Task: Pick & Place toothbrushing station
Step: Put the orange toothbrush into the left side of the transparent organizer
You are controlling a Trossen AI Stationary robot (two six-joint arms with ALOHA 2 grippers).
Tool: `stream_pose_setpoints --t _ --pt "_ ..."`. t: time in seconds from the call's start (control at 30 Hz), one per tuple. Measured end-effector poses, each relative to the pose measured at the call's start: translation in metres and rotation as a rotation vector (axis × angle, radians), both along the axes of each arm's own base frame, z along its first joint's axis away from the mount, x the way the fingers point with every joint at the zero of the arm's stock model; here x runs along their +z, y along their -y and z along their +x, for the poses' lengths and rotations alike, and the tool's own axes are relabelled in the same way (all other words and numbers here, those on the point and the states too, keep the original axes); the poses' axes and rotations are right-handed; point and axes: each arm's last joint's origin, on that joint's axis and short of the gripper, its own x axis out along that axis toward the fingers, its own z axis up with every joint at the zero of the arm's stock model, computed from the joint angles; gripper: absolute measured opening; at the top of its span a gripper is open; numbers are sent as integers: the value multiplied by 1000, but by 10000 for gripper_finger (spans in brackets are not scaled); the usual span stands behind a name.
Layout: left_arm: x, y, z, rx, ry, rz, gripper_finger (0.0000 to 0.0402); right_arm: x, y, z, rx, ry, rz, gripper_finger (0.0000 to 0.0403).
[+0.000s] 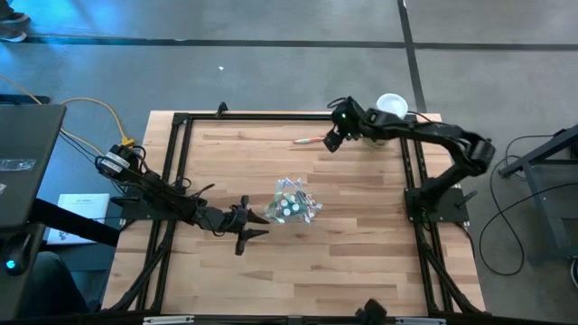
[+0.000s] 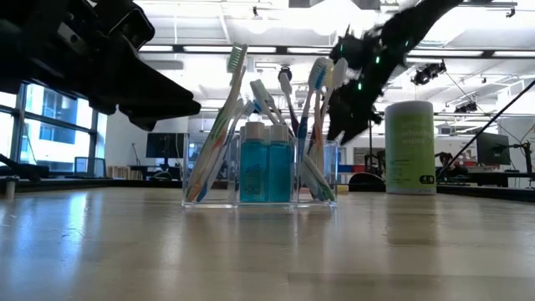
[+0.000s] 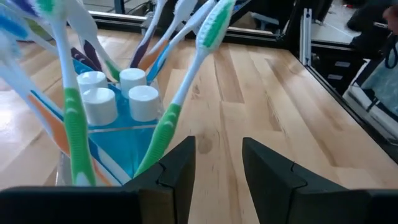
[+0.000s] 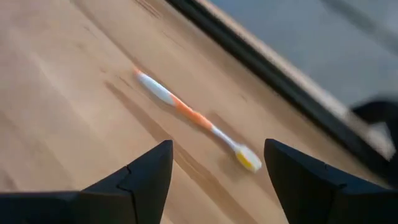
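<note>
The toothbrushing station, a clear cup (image 1: 291, 204) (image 2: 259, 177) holding several pastel toothbrushes and blue white-capped tubes (image 3: 118, 93), stands upright on its base near the table's middle. My left gripper (image 1: 256, 227) (image 3: 217, 165) is open just left of the cup and almost level. Nothing is between its fingers, and the cup lies off to one side of them. My right gripper (image 1: 330, 143) (image 4: 217, 168) is open above a loose orange-and-white toothbrush (image 4: 186, 111) (image 1: 307, 140), which lies flat near the far edge.
A tall pale-green canister with a white lid (image 1: 390, 106) (image 2: 410, 147) stands at the far right corner, by the right arm. A black frame rail (image 1: 271, 116) runs around the wooden table. Bare wood lies near and right of the cup.
</note>
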Motion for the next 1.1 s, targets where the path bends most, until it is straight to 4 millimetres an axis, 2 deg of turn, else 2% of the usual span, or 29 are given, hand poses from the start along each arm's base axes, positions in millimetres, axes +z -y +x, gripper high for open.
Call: stream_pose_setpoints --t 0.13,0.3,0.43,0.83,1.1 --pt "0 0 0 -14 -2 -7 129 -25 24 -7 -92 -27 104 244" --pt "0 0 0 -15 -2 -8 129 -49 33 -2 -59 -98 119 244" --pt "0 0 0 -14 -2 -14 129 -57 35 4 -46 -94 101 244" --pt "0 1 0 -18 -3 -32 129 -61 39 7 -31 -116 42 244" --pt "0 1 0 -18 -3 -28 129 -96 44 13 -1 -199 67 244"
